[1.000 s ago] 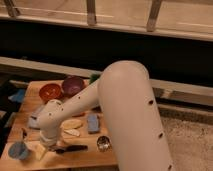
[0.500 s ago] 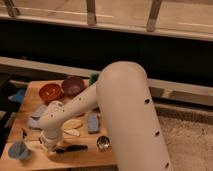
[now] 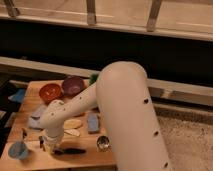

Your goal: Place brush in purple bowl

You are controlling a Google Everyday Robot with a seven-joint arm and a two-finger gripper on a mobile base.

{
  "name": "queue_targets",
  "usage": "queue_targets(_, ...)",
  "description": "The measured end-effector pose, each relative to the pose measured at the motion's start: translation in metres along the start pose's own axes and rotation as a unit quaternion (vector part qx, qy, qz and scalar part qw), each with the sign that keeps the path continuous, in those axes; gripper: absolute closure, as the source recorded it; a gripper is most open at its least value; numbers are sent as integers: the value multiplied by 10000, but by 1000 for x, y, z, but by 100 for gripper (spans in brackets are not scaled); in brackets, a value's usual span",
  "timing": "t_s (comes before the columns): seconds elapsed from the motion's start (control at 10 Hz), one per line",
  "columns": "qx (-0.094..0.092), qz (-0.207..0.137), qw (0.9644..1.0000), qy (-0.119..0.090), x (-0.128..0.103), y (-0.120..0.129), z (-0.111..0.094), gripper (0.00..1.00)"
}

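Low at the table (image 3: 75,161) front, folded arm's (image 3: 80,106) pincer (image 3: 46,145) just beside the brush (image 3: 70,150), grip unreadable.

Gripper (image 3: 47,146) held low at front left of table (image 3: 90,159), brush (image 3: 70,150) laid just beside it, perhaps touched, purple bowl (image 3: 73,85) set well behind, beside orange bowl (image 3: 50,92)

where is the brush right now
In the camera view the brush lies flat near the wooden table's front edge, lower left, between the pincer and a small metal cup.
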Motion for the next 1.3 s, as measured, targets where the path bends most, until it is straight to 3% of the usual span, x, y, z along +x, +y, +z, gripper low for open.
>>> queue_targets(0.4, 242, 110, 9995, 174, -3, -18, -27, 100)
queue_targets(0.9, 871, 240, 9954, 325, -14, -82, -113, 100)
queue_targets(1.3, 1071, 177, 9941, 57, -31, -153, -160, 100)
